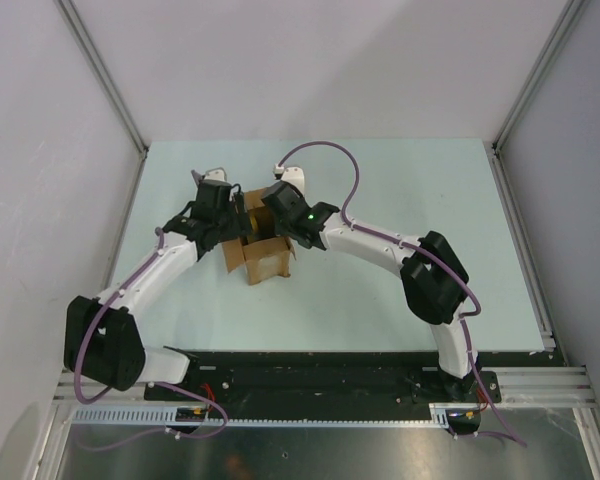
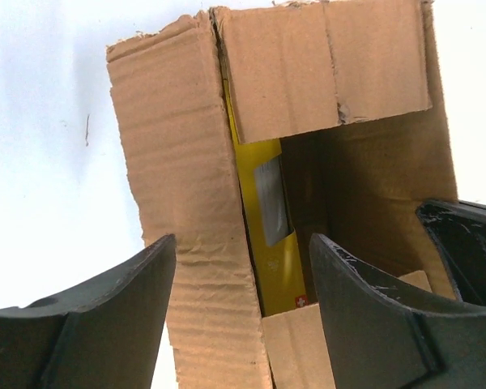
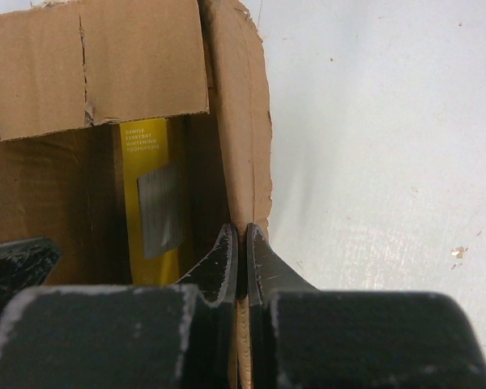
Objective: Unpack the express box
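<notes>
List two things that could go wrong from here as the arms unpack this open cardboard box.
1. The right gripper pinches only a thin wall edge of the express box; the cardboard might tear or slip free.
2. The yellow package stands tight against a wall; the open left gripper may grab cardboard instead, or drag the box along.

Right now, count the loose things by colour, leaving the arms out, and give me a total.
Brown: 1, the box
Yellow: 1, the package standing inside the box
Total: 2
</notes>
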### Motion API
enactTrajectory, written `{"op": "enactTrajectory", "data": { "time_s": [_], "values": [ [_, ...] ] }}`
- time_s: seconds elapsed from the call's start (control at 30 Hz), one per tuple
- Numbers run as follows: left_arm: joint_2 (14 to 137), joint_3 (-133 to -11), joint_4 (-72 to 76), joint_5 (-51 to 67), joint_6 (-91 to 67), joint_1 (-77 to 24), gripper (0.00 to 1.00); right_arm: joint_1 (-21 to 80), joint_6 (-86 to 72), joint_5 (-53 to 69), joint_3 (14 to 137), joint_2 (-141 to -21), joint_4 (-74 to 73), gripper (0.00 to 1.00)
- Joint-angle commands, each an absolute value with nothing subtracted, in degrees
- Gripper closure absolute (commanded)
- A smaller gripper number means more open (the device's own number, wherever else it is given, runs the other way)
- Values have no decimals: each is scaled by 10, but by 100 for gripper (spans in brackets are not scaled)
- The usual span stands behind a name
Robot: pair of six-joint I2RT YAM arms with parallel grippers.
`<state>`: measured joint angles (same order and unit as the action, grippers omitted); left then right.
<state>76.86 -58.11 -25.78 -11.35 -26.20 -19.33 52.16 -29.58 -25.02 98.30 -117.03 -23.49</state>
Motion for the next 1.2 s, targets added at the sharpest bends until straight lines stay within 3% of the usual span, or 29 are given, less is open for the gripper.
{"op": "enactTrajectory", "data": {
  "time_s": [0.0,0.37,0.5,0.6,0.7,0.73,0.87,1.03,1.1,1.17],
  "values": [
    [793,-570,-229,-94,-292,-177,30,520,-304,-252,963,-1163,-270,100],
    [806,-573,-221,-5,-310,-137,74,520,-313,-234,954,-1146,-266,100],
    [818,-596,-220,46,-257,-136,100,523,-309,-226,955,-1136,-270,100],
    [825,-615,-219,85,-216,-136,100,522,-290,-214,959,-1118,-266,94],
    [832,-632,-221,125,-178,-136,100,519,-266,-200,968,-1090,-265,76],
    [836,-635,-220,140,-168,-136,100,518,-259,-197,969,-1081,-261,65],
    [857,-664,-220,213,-137,-137,100,512,-182,-165,950,-1020,-245,46],
    [890,-700,-221,246,-141,-150,100,499,-130,-111,883,-925,-206,42],
    [891,-706,-221,238,-138,-163,100,497,-112,-84,861,-910,-193,45],
    [893,-708,-221,232,-136,-170,100,497,-103,-52,858,-911,-194,55]
  ]
}}
